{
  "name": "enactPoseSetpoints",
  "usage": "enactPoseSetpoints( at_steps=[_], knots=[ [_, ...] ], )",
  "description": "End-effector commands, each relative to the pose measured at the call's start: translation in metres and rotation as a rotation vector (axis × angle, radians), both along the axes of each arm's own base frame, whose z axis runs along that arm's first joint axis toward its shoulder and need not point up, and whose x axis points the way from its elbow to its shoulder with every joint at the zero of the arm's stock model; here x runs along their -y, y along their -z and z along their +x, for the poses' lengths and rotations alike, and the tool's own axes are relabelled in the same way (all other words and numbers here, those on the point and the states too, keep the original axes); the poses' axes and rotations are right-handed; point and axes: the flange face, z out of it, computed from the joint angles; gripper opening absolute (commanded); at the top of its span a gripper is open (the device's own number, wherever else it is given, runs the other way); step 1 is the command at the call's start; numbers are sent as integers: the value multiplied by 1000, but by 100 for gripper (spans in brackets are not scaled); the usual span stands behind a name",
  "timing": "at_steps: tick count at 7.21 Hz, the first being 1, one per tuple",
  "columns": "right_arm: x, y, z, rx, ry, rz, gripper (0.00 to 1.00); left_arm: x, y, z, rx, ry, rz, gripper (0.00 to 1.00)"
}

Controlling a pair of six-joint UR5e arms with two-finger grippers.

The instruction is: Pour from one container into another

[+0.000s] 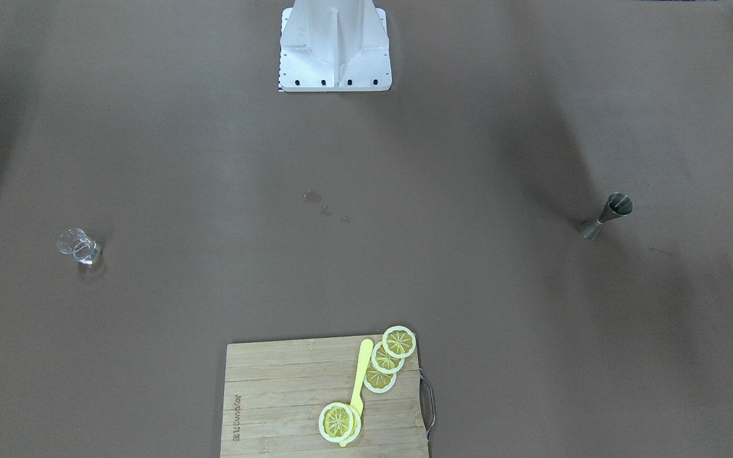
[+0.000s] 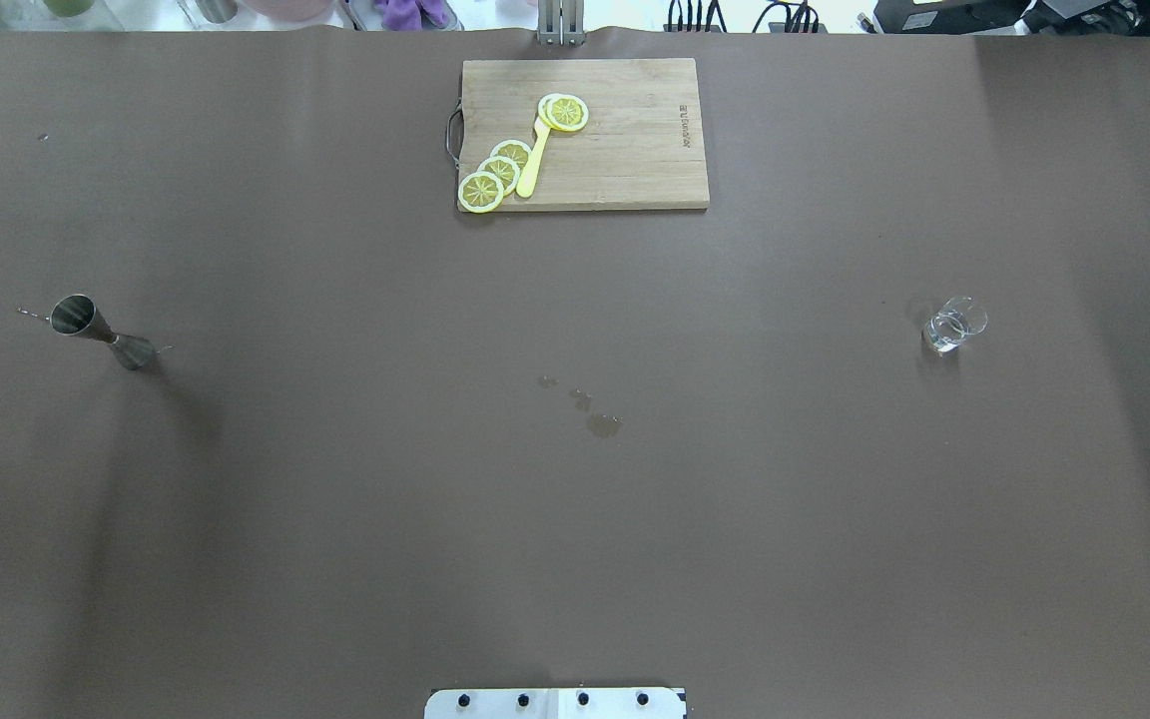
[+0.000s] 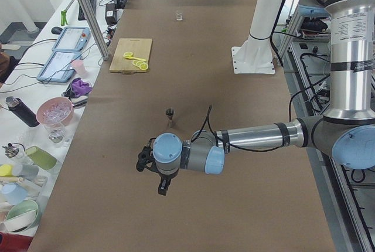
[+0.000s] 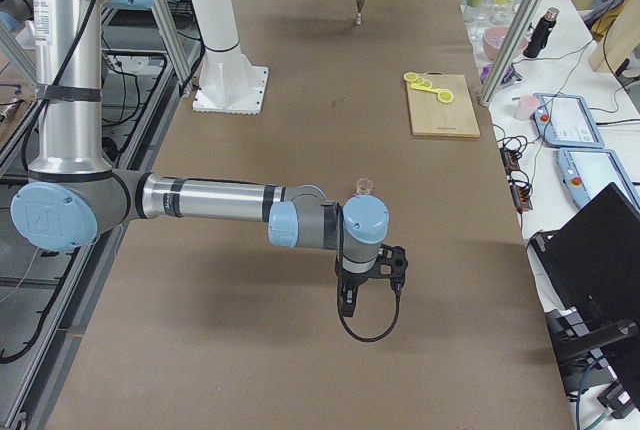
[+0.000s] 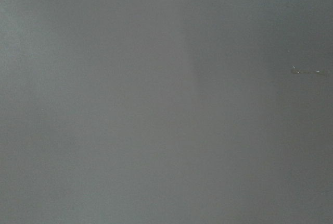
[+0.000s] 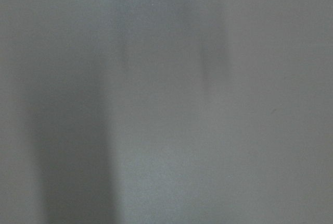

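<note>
The tiny clear glass cup (image 2: 953, 325) stands upright on the brown table at the robot's right, also seen in the front-facing view (image 1: 79, 247) and just behind the right arm (image 4: 363, 187). The steel hourglass jigger (image 2: 101, 330) stands upright at the robot's left (image 1: 607, 216) (image 3: 170, 114). My left gripper (image 3: 162, 189) hangs low over the table, on the near side of the jigger and apart from it. My right gripper (image 4: 346, 302) hangs likewise, short of the cup. Both show only in side views, so I cannot tell whether they are open or shut. The wrist views show only bare table.
A wooden cutting board (image 2: 635, 150) with lemon slices (image 2: 495, 175) and a yellow knife (image 2: 532, 165) lies at the table's far middle. Small wet spots (image 2: 602, 424) mark the centre. The robot's white base (image 1: 335, 48) stands at the near edge.
</note>
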Motion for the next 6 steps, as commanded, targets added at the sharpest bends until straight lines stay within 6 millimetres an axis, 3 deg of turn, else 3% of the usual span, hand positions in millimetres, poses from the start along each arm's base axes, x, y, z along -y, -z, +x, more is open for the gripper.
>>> enactPoseSetpoints(
  at_steps=[1,6],
  knots=[
    [-1,-1,0,1,0,-3,100,10,33,-1,1,5,-56,99],
    [-1,0,0,2,0,-1,100,7,25,-3,29,4,-65,99]
  ],
)
